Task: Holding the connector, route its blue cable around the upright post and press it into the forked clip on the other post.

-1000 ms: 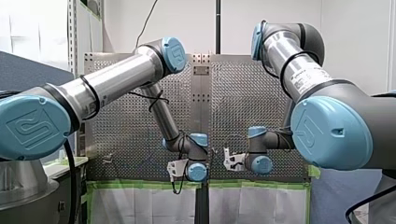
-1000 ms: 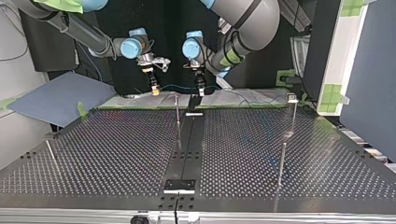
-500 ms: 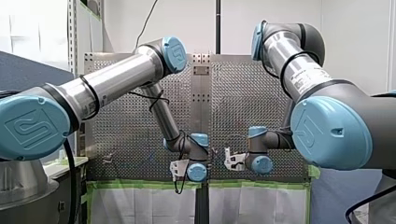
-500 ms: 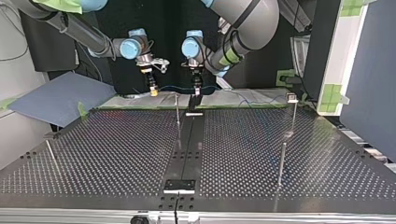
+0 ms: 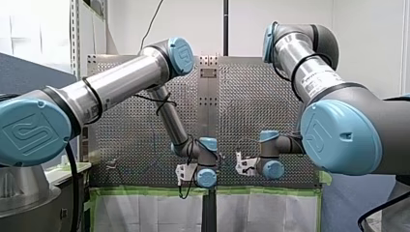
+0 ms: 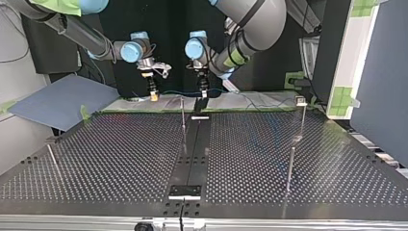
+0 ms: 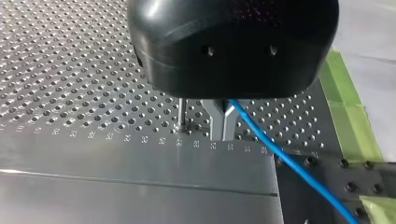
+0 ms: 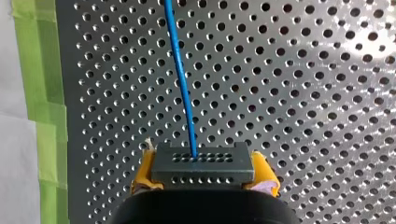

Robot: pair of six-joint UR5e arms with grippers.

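In the right wrist view my right gripper (image 8: pixel 203 177) has its yellow pads (image 8: pixel 145 172) shut on a grey connector (image 8: pixel 202 161). A blue cable (image 8: pixel 180 79) runs straight ahead from the connector over the perforated plate. In the left wrist view my left gripper (image 7: pixel 222 133) has its metal fingers shut on the blue cable (image 7: pixel 280 158), right beside a thin upright post (image 7: pixel 181 114). In the top view my right gripper (image 6: pixel 153 95) hangs left of that post (image 6: pixel 183 113) and my left gripper (image 6: pixel 202 91) right of it. The forked clip (image 6: pixel 301 101) tops a post far to the right.
The perforated table (image 6: pixel 120 154) has a dark centre strip (image 6: pixel 192 154). Another thin post (image 6: pixel 290 168) stands at the top view's right front and a slanted one (image 6: pixel 53 159) at its left. Green tape (image 7: pixel 348 112) lines the plate's edge by the grippers.
My left gripper's fingers have come together on the cable and it shifted slightly toward the post. My right gripper moved to the top view's left with the connector.
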